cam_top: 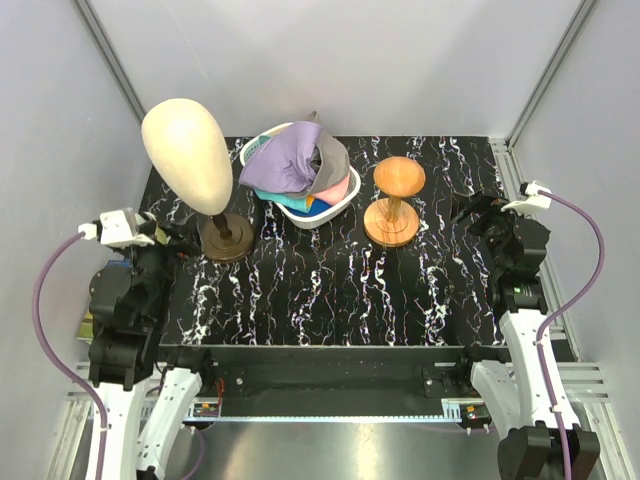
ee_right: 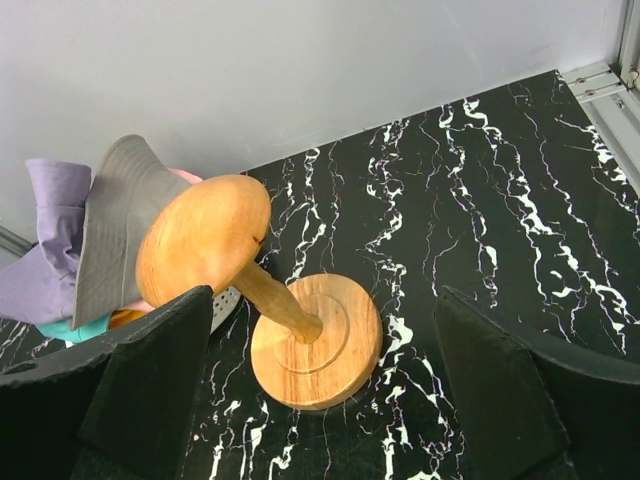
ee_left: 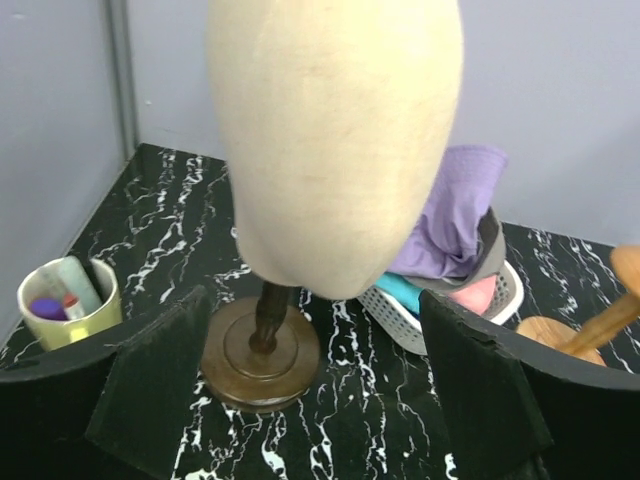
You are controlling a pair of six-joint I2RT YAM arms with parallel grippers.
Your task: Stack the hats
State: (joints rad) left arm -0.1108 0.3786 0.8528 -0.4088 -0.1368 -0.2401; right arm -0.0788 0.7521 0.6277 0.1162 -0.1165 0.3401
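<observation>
While fingers (ee_left: 150, 385) are spread wide, nothing is held by left gripper (ee_left: 315, 400) or right gripper (ee_right: 325, 400). Hats (cam_top: 300, 172) are piled in white basket (cam_top: 335, 211), lavender hat (cam_top: 280, 165) on top. Basket is set between cream head (cam_top: 187, 152) and wooden stand (cam_top: 397, 200), well apart from both grippers.

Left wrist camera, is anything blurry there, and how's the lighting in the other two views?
Left wrist: the mannequin head sits close to the lens and looks slightly soft; top external: even light, no harsh glare on the table; right wrist: the wooden stand is sharp and evenly lit.
</observation>
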